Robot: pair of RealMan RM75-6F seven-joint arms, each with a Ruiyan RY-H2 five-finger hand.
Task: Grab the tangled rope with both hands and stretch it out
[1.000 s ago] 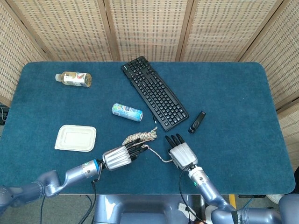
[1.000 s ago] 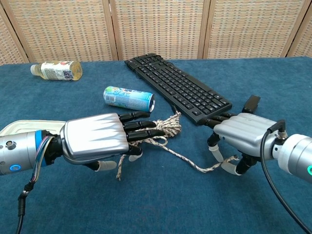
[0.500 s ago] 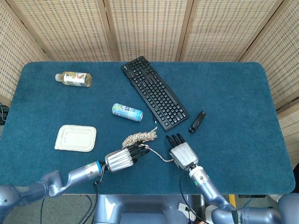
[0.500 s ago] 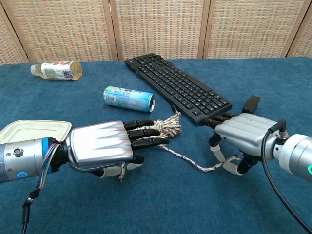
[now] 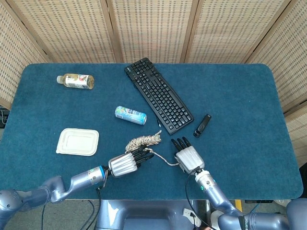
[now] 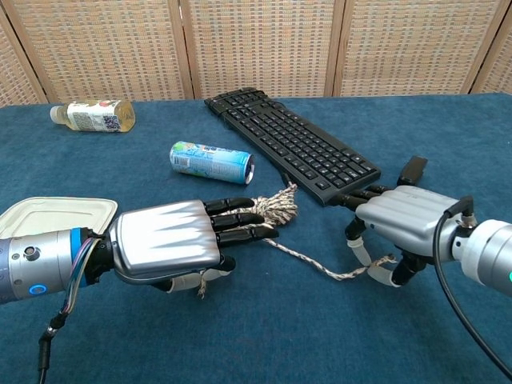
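The tangled rope (image 5: pixel 143 140) is a beige braided bundle (image 6: pixel 272 206) on the blue table, just in front of the keyboard. My left hand (image 5: pixel 125 164) lies over its near side. In the chest view the left hand (image 6: pixel 172 240) has its dark fingers stretched across the bundle, and the thumb underneath pinches a short rope end. One strand (image 6: pixel 316 266) runs right along the cloth to my right hand (image 6: pixel 404 220). That hand's thumb and a curled finger pinch the strand's far end. The right hand (image 5: pixel 188 156) sits palm down beside the keyboard's near corner.
A black keyboard (image 5: pixel 159 95) lies diagonally behind the rope. A drink can (image 5: pixel 130 115) lies on its side to the left of it. A white lidded box (image 5: pixel 77 141) sits at the left, a bottle (image 5: pixel 76 80) at the far left and a black stick-shaped device (image 5: pixel 202 125) at the right.
My left hand has slid a little right and back toward the near edge. The loose rope end under it is drawn in at the thumb. The strand between the hands lies about the same.
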